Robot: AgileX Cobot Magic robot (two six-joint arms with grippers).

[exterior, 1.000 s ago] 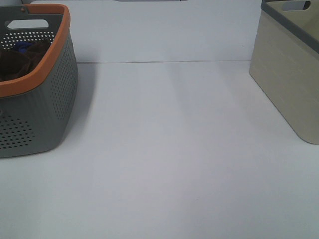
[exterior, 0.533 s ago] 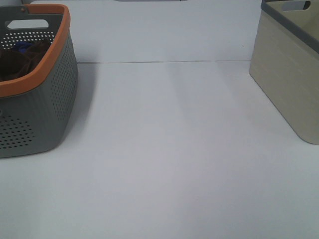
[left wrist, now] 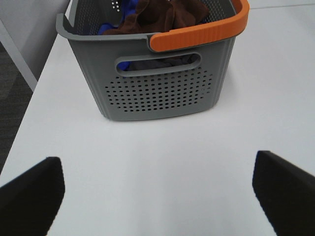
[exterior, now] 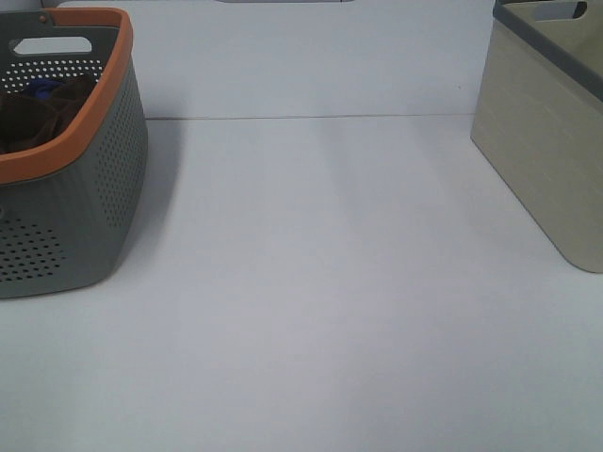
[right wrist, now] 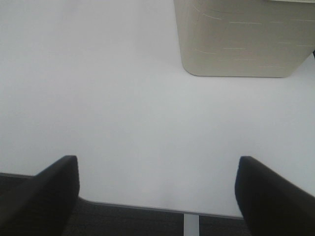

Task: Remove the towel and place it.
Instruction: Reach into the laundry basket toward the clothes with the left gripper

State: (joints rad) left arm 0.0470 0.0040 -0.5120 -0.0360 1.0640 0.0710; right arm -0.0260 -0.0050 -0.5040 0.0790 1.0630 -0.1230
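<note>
The dark reddish-brown towel (left wrist: 165,17) lies bunched inside a grey perforated basket (left wrist: 162,93) with an orange rim, beside a bright blue cloth (left wrist: 129,7). In the exterior high view the towel (exterior: 33,118) shows over the rim of the basket (exterior: 71,217) at the far left. My left gripper (left wrist: 157,191) is open and empty above the white table, a short way in front of the basket's handle side. My right gripper (right wrist: 157,189) is open and empty over the table's near edge, facing the beige bin (right wrist: 243,42). Neither gripper shows in the exterior high view.
A beige bin (exterior: 551,141) with a grey rim stands at the far right of the white table (exterior: 320,282). In the left wrist view the table's side edge (left wrist: 34,91) drops to dark floor. In the right wrist view the table's near edge (right wrist: 147,206) borders dark floor.
</note>
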